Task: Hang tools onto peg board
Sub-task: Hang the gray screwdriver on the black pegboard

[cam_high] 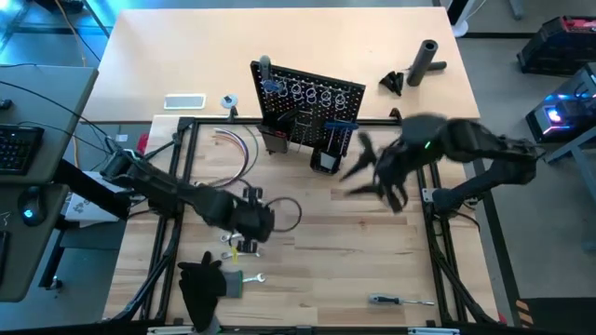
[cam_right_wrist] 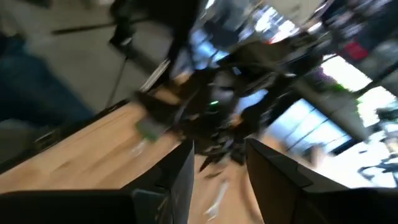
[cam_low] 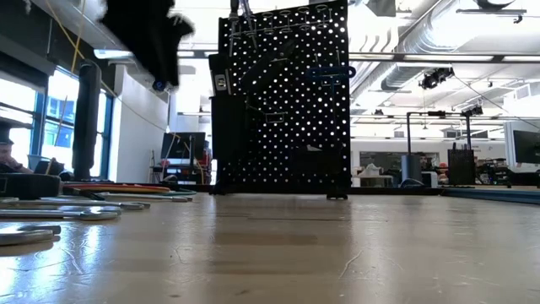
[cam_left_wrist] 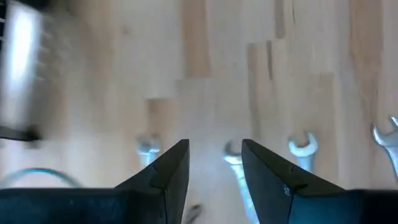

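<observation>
Left gripper [cam_left_wrist: 214,163]: jaws parted, empty, above wrenches [cam_left_wrist: 234,159]; centre on one shank before closing. Right gripper [cam_high: 377,172]: parted, empty, right of peg board [cam_high: 312,102].

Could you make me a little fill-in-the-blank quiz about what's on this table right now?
1. The black peg board stands ____ on the wooden table, not lying flat.
2. The left gripper points down at a row of silver ____ lying on the wood.
3. The fingers of the left gripper are apart, with ____ held between them.
4. The screwdriver lies near the table's front edge, on the ____ arm's side.

Missing words: upright; wrenches; nothing; right
</observation>
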You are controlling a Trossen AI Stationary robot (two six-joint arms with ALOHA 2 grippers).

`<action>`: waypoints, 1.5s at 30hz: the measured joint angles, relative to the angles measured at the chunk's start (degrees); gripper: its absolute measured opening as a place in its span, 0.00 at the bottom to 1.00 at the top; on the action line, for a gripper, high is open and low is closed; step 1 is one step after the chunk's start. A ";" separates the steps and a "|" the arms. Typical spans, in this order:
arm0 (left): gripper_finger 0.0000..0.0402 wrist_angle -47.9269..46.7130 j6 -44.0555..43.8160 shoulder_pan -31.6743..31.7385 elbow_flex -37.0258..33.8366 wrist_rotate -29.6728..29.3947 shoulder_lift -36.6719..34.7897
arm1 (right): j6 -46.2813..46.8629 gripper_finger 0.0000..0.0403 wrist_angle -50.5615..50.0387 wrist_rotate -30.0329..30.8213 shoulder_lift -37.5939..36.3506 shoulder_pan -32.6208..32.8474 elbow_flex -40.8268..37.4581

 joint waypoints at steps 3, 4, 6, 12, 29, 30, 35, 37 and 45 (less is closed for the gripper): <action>0.35 10.45 -3.19 -1.52 -8.32 1.21 0.00 | 1.53 0.35 -0.56 1.84 0.48 3.26 -4.41; 0.35 14.18 -3.54 -1.99 -10.38 2.18 0.00 | 2.59 0.35 -0.50 2.23 0.51 4.06 -6.20; 0.35 21.39 -4.26 -2.72 -13.99 3.93 0.00 | 5.36 0.35 0.52 2.30 0.51 5.38 -9.97; 0.35 36.24 -3.48 -4.25 -19.81 5.98 -0.09 | 20.45 0.35 5.11 2.39 0.51 9.96 -21.97; 0.35 61.28 2.45 -2.98 -27.22 5.36 0.09 | 77.38 0.35 8.29 19.00 1.10 38.52 -36.01; 0.35 62.80 2.45 -2.78 -27.69 5.38 0.11 | 78.68 0.35 9.19 21.39 1.77 40.38 -36.01; 0.35 67.82 0.98 -2.78 -29.42 5.54 0.11 | 85.85 0.35 11.64 25.10 8.73 47.01 -36.01; 0.35 68.15 0.02 -2.82 -29.62 5.54 0.13 | 89.00 0.35 12.22 23.63 12.00 48.38 -36.01; 0.35 68.71 -2.07 -2.89 -29.64 6.08 0.15 | 94.62 0.35 7.51 21.31 24.11 51.64 -30.29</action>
